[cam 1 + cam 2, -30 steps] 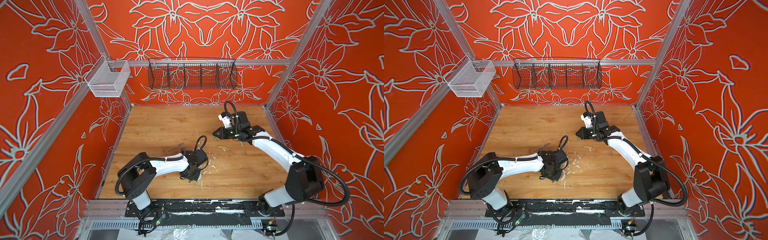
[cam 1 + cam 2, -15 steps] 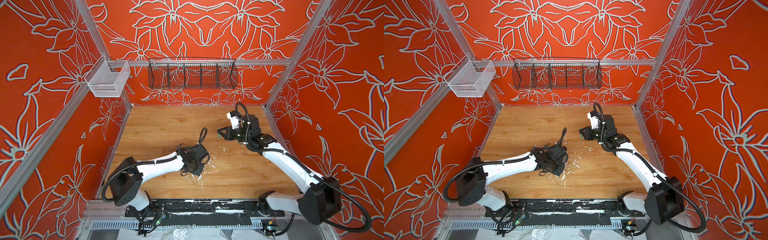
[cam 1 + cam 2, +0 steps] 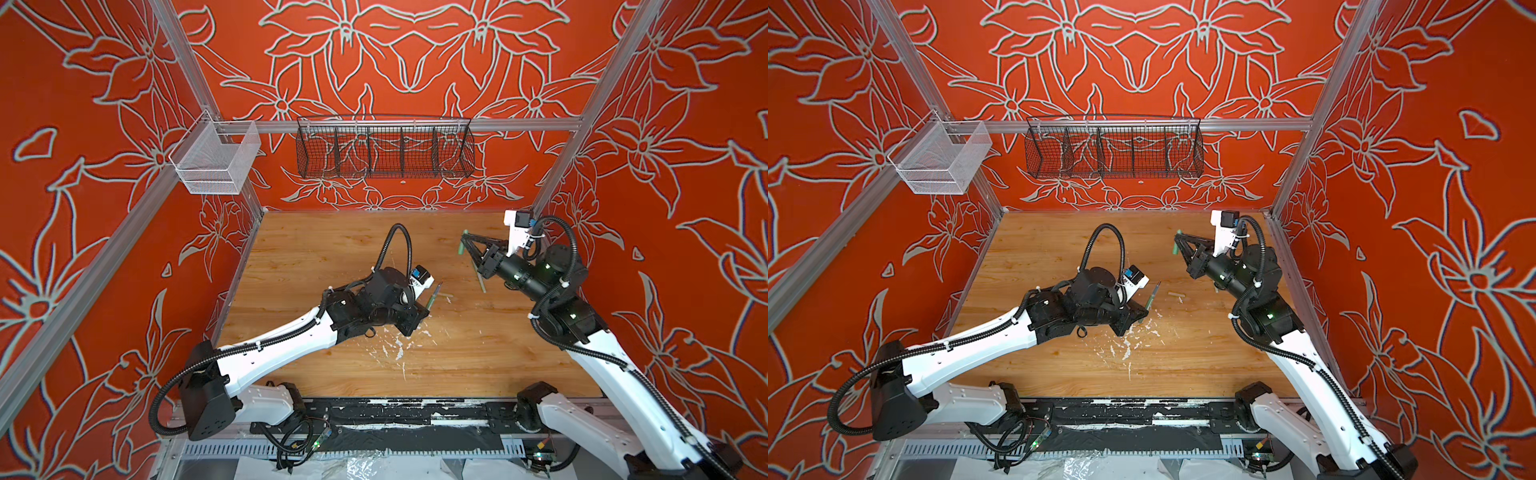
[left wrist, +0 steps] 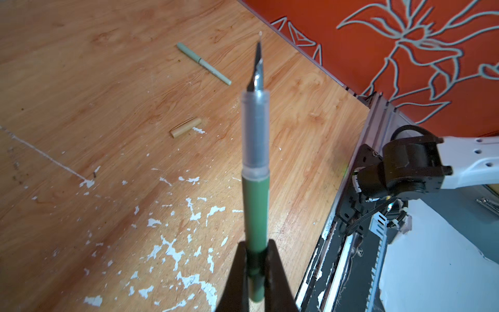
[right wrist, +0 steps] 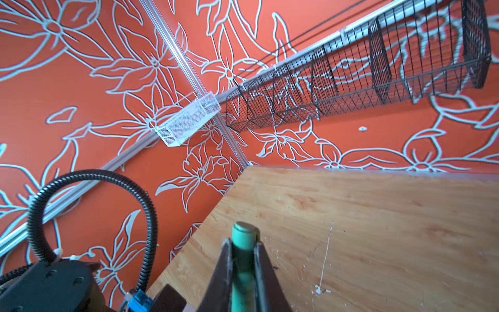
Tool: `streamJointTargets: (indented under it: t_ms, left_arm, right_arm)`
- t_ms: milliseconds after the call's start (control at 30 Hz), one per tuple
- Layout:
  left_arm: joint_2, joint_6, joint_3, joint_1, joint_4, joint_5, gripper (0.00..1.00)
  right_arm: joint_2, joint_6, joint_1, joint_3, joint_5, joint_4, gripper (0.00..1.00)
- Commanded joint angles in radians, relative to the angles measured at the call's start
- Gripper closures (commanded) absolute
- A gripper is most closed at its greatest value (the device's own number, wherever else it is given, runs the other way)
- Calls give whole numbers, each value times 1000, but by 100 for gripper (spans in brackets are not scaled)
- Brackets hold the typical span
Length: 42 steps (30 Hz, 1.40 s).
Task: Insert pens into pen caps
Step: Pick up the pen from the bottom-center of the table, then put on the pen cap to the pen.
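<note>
Evidently not every capping is finished yet: the green pen point(image 4: 255, 205), nib bare, is gripped by the left fingers point(image 4: 239, 278), the green cap point(image 5: 243, 237) is pinched in the right fingers point(image 5: 218, 275) well apart from it, and a mint pen point(image 4: 204, 63) and tan cap point(image 4: 186, 127) are seen lying on the tabletop point(image 4: 81, 81).

A long black wire basket point(image 3: 384, 147) is hanging at twelve o'clock above the pale wooden tabletop point(image 3: 311, 249), a small white mesh basket point(image 3: 214, 162) is hanging at ten o'clock, and white paint flecks point(image 3: 399, 353) are lying towards six o'clock.
</note>
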<state>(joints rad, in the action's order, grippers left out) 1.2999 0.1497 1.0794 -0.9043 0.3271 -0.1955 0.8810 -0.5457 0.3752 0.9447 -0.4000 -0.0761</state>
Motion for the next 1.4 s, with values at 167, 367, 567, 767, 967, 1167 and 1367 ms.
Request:
streamJointTargets:
  t_ms: [167,367,567,767,967,1167,1367]
  left_arm:
    - [-15,-93,55,-5,-46,-39,100]
    - [-13,-109,71,-5,-51,-40,100]
    - [3,-117,88,-5,-48,-48,100]
    - [25,-111,99,-5,-43,-59,100]
    - [18,-109,91,-5,-45,-54,100]
    - [16,-105,89,-5,-44,-44,100]
    - [-6,-104,63,-5,-72,-21,100]
  right_arm:
    - [-58,-143,-4,-98,0,-137,100]
    - [-68,-180,-4,-150,-29,-184,100]
    - [-60,-188,-4,-175,-61,-225,100]
    - [-68,-213,-4,-211,-80,-278,100]
    - [-72,-233,-2,-240,-88,-307,100]
    - [-94,-235,-2,-253,-83,-306,100]
    - [-120,-237,-2,-275,-65,-305,100]
